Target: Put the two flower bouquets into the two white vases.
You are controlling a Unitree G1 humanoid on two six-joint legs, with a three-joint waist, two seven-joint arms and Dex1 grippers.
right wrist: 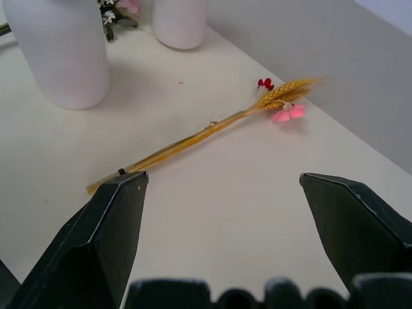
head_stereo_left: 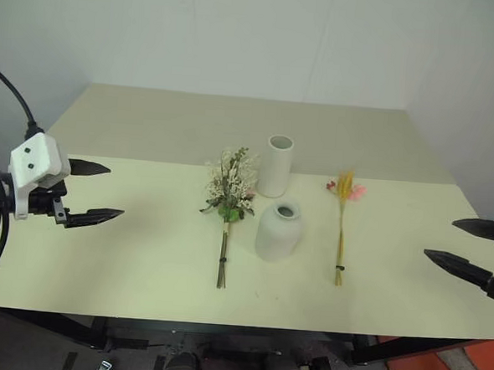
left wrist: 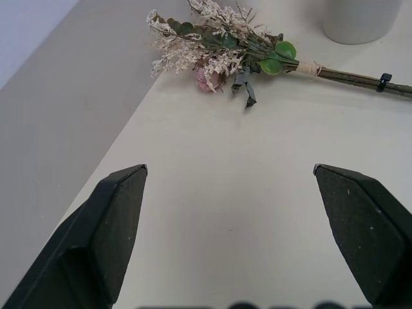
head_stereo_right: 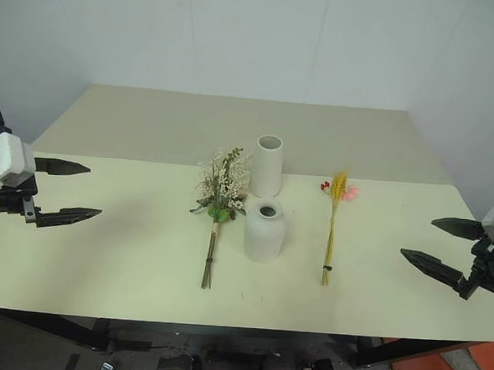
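Two white vases stand mid-table: a tall cylinder behind a shorter dome-shaped one. Left of them lies the bushy bouquet of cream sprigs, green leaves and pink blooms, its stems toward the front edge. Right of them lies the thin bouquet of yellow wheat stalks with red and pink flowers. My left gripper hovers open at the table's left side, well apart from the bushy bouquet. My right gripper hovers open at the right edge, facing the thin bouquet. Neither holds anything.
The pale yellow table meets a grey-beige back section against white walls. Its front edge runs near the bottom, with dark frame parts below. Bare tabletop lies between each gripper and the bouquets.
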